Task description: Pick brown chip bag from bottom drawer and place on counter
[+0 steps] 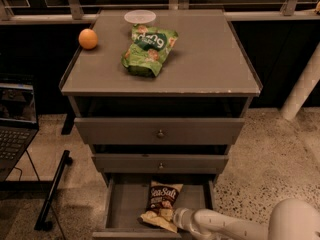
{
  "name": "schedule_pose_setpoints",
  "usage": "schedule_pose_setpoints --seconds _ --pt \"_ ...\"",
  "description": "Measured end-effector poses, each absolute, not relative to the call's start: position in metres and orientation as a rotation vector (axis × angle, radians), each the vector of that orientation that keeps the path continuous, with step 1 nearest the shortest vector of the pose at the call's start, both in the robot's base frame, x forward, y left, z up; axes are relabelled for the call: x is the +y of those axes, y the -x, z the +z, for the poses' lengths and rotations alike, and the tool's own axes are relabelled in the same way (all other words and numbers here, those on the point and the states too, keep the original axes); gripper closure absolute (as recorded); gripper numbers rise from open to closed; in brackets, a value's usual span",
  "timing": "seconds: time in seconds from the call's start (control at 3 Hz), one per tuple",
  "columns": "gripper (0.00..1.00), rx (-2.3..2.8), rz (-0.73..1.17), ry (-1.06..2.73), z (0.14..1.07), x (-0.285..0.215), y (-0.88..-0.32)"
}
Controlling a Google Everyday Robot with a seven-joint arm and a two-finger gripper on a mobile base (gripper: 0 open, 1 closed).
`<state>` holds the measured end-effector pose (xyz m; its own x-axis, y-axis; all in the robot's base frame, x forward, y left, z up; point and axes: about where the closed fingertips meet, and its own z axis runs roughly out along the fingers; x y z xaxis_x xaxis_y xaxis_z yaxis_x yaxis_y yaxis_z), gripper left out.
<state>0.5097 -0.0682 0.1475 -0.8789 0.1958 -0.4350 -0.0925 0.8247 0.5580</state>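
The brown chip bag (pixel 163 200) lies in the open bottom drawer (pixel 125 204), its "Sea Salt" lettering facing up and its cream end crumpled toward the drawer's front. My gripper (pixel 176 219) reaches in from the lower right on a white arm (pixel 225 228) and sits at the bag's near, cream end, touching or just beside it. The counter (pixel 210 59) is the grey cabinet top above the drawers.
On the counter lie a green chip bag (pixel 148 50), an orange (pixel 88 38) at the far left and a white lid or bowl (pixel 140 17) at the back. Two upper drawers with knobs (pixel 160 133) are closed. A laptop (pixel 15 129) stands at the left.
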Motion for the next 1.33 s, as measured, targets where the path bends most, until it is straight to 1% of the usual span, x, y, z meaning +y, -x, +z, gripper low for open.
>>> schedule_pose_setpoints --seconds 0.33,0.67,1.0,1.33 --pt "1.00 2.521 0.805 -0.076 0.147 -0.068 -0.510" --pt "1.00 2.514 0.830 -0.053 0.154 -0.068 -0.508" --pt "1.00 2.512 0.896 0.042 0.187 -0.078 -0.497" --pt "1.00 2.510 1.015 0.164 0.239 -0.084 -0.483"
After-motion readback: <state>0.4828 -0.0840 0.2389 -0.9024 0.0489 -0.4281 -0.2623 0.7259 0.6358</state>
